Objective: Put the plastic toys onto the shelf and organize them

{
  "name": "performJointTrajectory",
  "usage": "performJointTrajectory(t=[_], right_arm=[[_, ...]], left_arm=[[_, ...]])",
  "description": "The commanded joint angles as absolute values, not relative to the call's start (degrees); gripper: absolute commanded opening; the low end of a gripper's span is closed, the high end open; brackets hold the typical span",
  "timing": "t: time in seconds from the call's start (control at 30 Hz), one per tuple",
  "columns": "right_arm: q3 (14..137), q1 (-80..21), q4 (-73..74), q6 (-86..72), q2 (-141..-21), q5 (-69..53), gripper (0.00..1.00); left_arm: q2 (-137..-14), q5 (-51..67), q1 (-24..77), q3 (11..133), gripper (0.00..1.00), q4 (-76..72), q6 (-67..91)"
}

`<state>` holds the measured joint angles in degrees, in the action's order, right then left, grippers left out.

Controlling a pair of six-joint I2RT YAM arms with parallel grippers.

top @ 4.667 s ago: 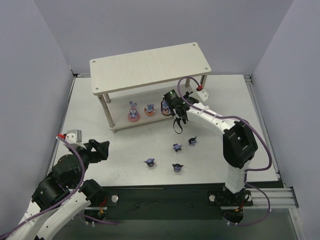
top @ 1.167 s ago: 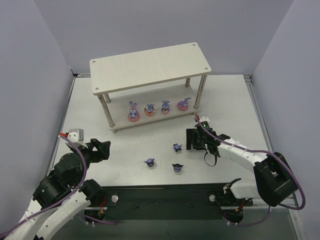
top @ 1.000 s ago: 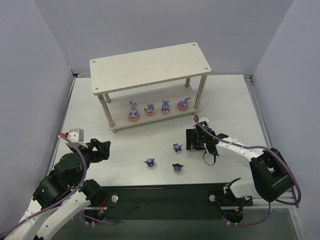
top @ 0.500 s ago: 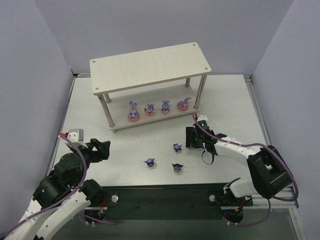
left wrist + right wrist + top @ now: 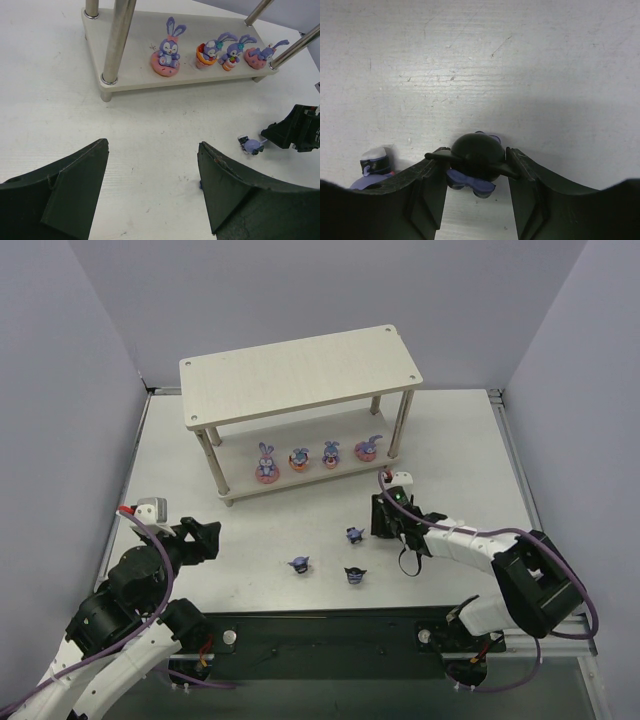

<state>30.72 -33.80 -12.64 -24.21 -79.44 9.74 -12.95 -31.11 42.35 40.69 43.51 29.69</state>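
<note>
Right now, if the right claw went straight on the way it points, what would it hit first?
Most likely the dark figure sitting between the right gripper's fingers, then the table just beneath it.

Second toy (image 5: 376,161) half behind right pincer (image 5: 476,165)

table (image 5: 470,440): shelf (image 5: 300,370) + dark figs (image 5: 299,563) | shelf lwr tier: 4 bunnies (image 5: 265,462) in row

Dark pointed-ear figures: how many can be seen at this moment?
4. On the table: first figure beside the right tool, second figure and third figure nearer the arm bases. The fourth figure sits between that tool's fingers, hidden in the top view.
</note>
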Motion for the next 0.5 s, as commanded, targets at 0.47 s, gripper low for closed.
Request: performJointTrajectory(t=[0.47], right_arm=[[29.88,-41.22,-8.35,-47.19,-86.04,32.87,0.63]], left_arm=[[-13.36,-31.38,42.63,40.87,0.82,42.01,29.18]])
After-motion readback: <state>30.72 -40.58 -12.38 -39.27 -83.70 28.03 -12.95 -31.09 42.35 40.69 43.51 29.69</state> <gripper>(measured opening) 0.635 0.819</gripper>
